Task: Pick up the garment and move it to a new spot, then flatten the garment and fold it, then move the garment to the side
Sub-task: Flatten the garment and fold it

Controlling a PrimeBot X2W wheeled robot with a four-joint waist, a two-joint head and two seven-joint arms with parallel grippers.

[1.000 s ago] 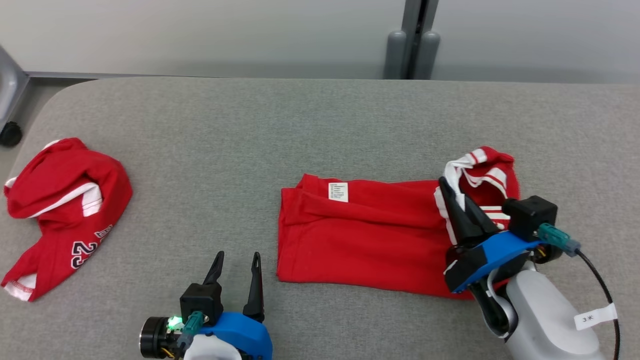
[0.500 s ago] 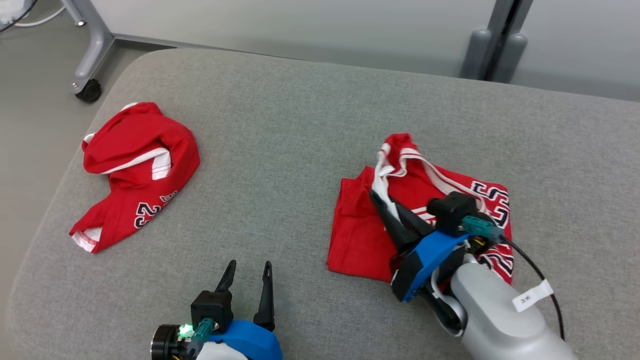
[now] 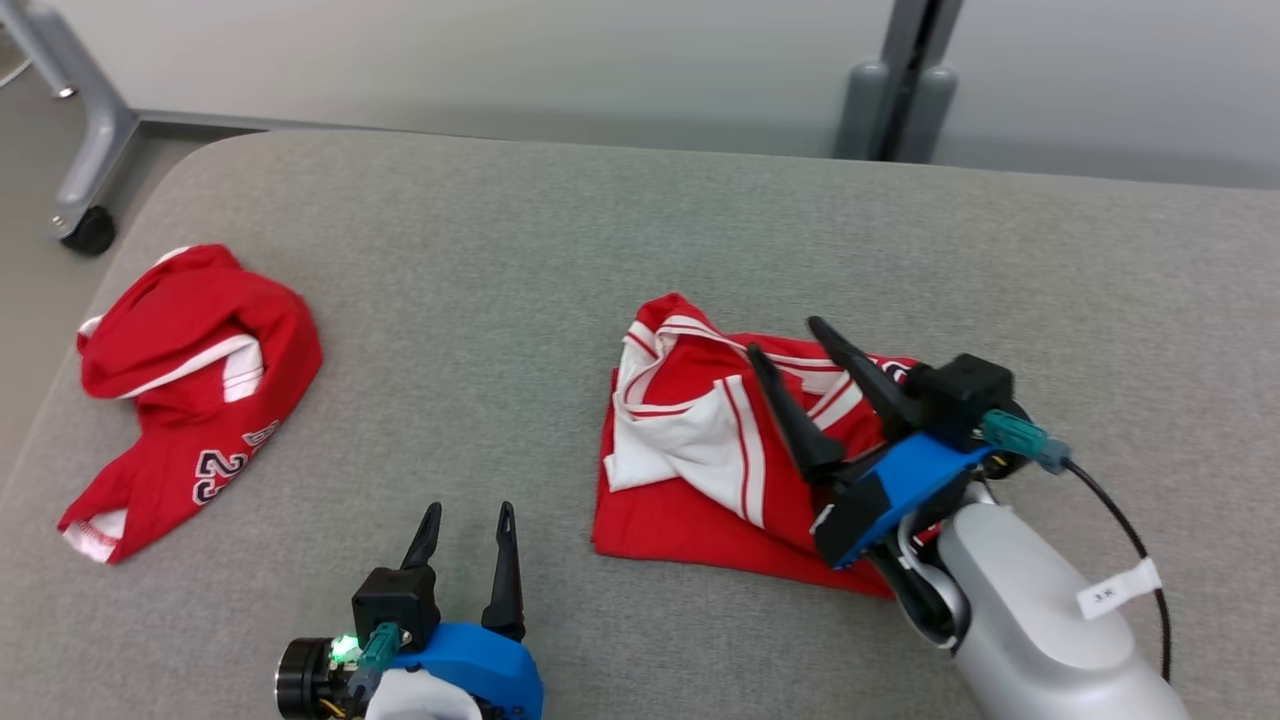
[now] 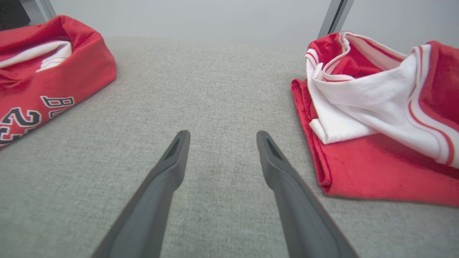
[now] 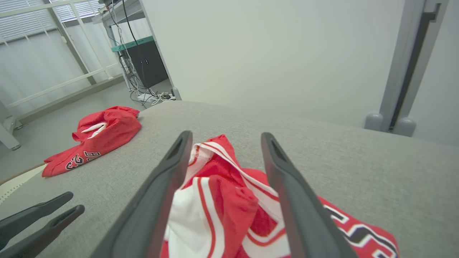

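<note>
The red garment (image 3: pixel 690 470), with white trim, lies folded on the grey padded table (image 3: pixel 500 250), right of centre. Its striped white end is laid over the left part. My right gripper (image 3: pixel 782 336) hovers open just above it, fingers pointing up-left, nothing between them. In the right wrist view the garment (image 5: pixel 222 200) lies below the spread right gripper (image 5: pixel 226 135). My left gripper (image 3: pixel 470 508) stands open and empty near the front edge, left of the garment (image 4: pixel 376 118); its own view shows the left gripper (image 4: pixel 222 134) over bare cloth.
A second red jersey (image 3: pixel 190 370) with black numbers lies crumpled at the table's left end, apart from both grippers. Behind the table stand a grey post (image 3: pixel 895 90) and a wheeled frame leg (image 3: pixel 85 225). The left gripper (image 5: pixel 74 201) shows in the right wrist view.
My right gripper has opened and let go of the garment after carrying its striped end over to the left, so it now lies folded in half. The camera has shifted; the left gripper moved a little.
</note>
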